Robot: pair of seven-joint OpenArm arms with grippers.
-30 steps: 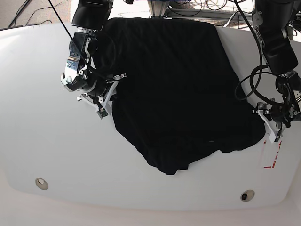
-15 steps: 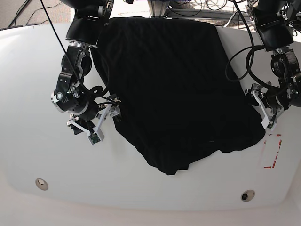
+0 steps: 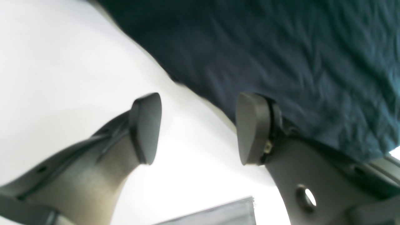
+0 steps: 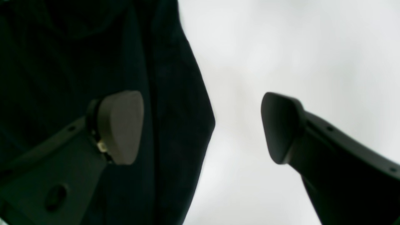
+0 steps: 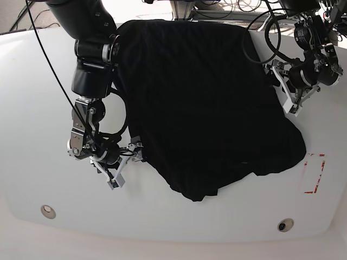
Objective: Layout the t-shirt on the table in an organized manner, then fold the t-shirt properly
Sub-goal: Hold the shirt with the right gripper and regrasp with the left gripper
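Note:
The black t-shirt [image 5: 206, 103] lies spread but skewed on the white table [image 5: 49, 97], with a rumpled corner pointing at the front edge. My right gripper [image 5: 127, 165] is low at the shirt's left edge, open. In the right wrist view the right gripper [image 4: 200, 125] holds nothing, and the t-shirt [image 4: 78, 62] lies behind its left finger. My left gripper [image 5: 283, 89] stands open at the shirt's right edge. In the left wrist view the left gripper [image 3: 198, 125] is empty over bare table, with the t-shirt [image 3: 281, 56] edge just beyond.
A red tape mark [image 5: 314, 173] sits on the table right of the shirt's lower corner. Two small round holes [image 5: 47, 210] [image 5: 285, 224] lie near the front edge. Cables and stands crowd the far edge behind the table.
My right arm has slid toward the front along the shirt's left edge and opened its jaws. My left arm has moved back from the red mark, along the shirt's right edge.

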